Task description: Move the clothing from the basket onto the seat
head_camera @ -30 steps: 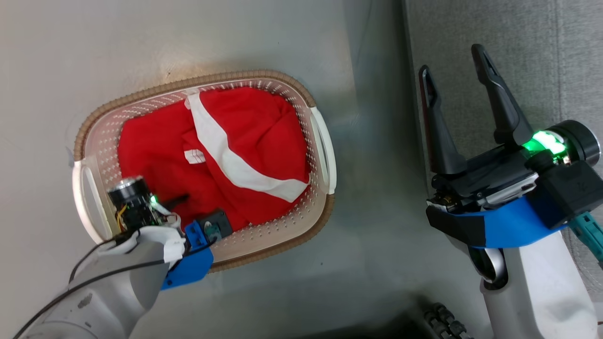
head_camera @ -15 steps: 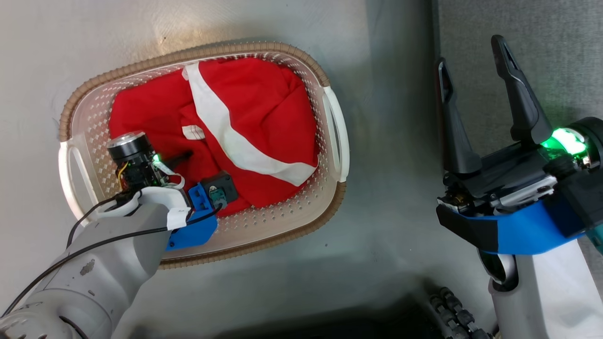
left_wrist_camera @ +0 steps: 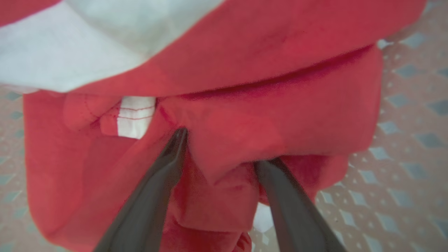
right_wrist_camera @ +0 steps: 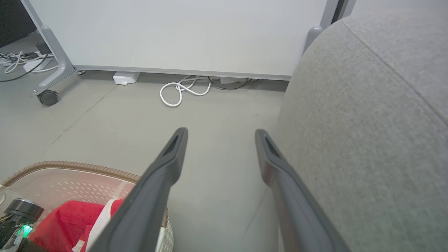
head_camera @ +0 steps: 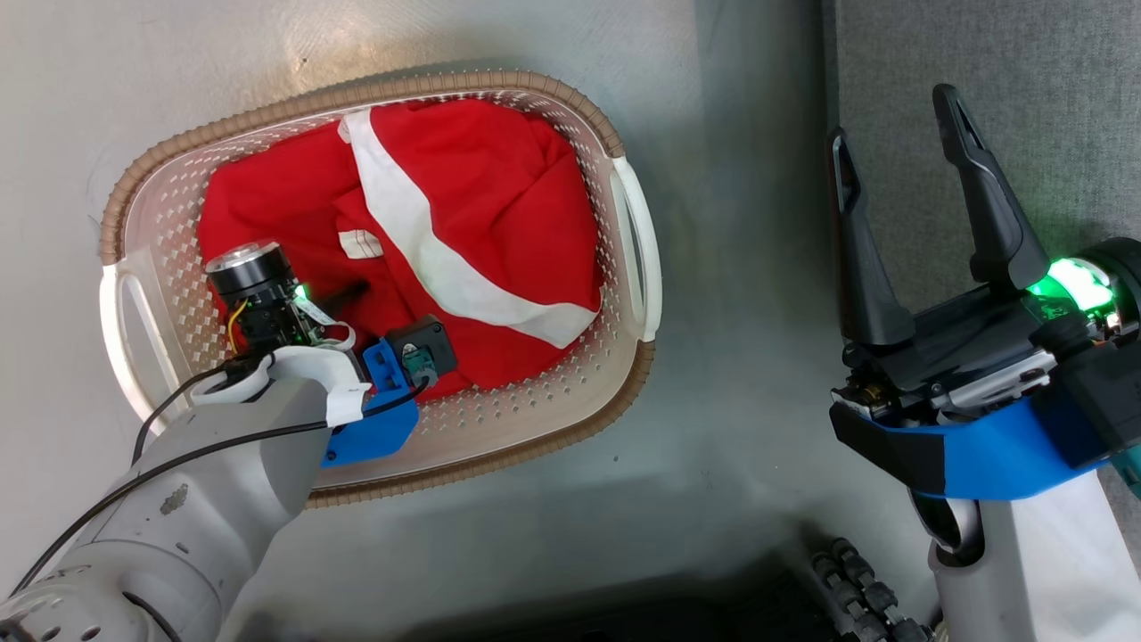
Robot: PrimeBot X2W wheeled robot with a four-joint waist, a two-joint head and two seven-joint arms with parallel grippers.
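Observation:
The red clothing (head_camera: 481, 205) with a white stripe lies bunched in the cream basket (head_camera: 570, 428) on the floor. My left gripper (left_wrist_camera: 224, 147) is down inside the basket, open. Its fingers are pushed into the fabric, with a red fold between them and a small white tag (left_wrist_camera: 134, 117) just to their left. In the head view one dark finger (head_camera: 348, 292) shows beside the wrist camera. My right gripper (head_camera: 891, 114) hangs open and empty over the floor at the edge of the grey seat (head_camera: 1025, 53). The right wrist view has the seat (right_wrist_camera: 367, 122) at right and the basket (right_wrist_camera: 70, 166) at lower left.
The basket stands on bare grey floor (head_camera: 740, 357) left of the seat. Beyond it stands a white panel on castors (right_wrist_camera: 175, 35), with a white cable coil (right_wrist_camera: 182, 91) at its foot. A ridged part of my base (head_camera: 847, 588) shows at the bottom.
The whole head picture has shifted, so the camera moved. My left gripper has sunk a little further into the clothing. The right gripper stays open and empty.

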